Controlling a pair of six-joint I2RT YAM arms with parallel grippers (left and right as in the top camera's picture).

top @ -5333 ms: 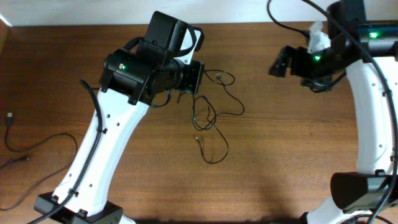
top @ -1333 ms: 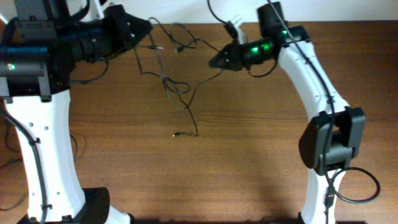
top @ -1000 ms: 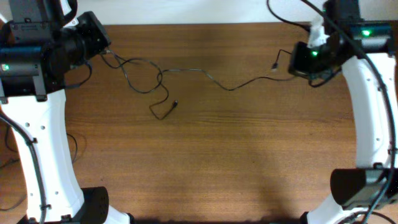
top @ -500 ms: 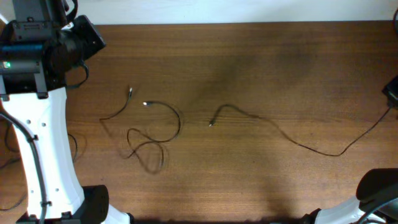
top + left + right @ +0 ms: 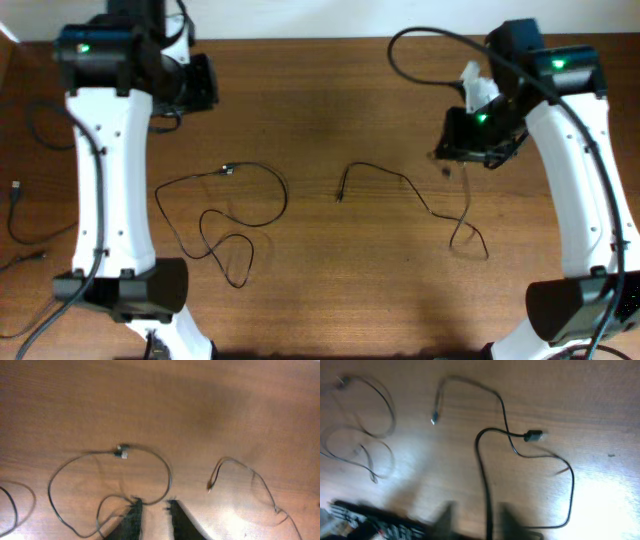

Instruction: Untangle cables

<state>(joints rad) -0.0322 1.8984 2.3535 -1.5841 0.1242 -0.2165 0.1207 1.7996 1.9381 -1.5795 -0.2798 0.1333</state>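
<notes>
Two thin black cables lie apart on the wooden table. The left cable (image 5: 262, 178) curls in loops, with its plug (image 5: 121, 451) at the top of the big loop. The right cable (image 5: 405, 185) runs from a free tip (image 5: 434, 420) to a bend (image 5: 470, 232). My left gripper (image 5: 152, 506) hovers over the left cable's loop, open, with nothing between its fingers. My right gripper (image 5: 479, 512) is open above the right cable. A raised stretch of that cable (image 5: 483, 480), ending in a plug (image 5: 533, 436), passes through the gap without being pinched.
More thin cords (image 5: 22, 215) lie at the table's left edge, one with a plug (image 5: 15, 187). The left arm's white link (image 5: 110, 170) stands over the left side of the table and the right arm's link (image 5: 585, 170) over the right side.
The left gripper has opened and the right one has partly closed. The right arm has come back over the table, and the right cable lies loosely bent beneath it. The left cable has shifted slightly.
</notes>
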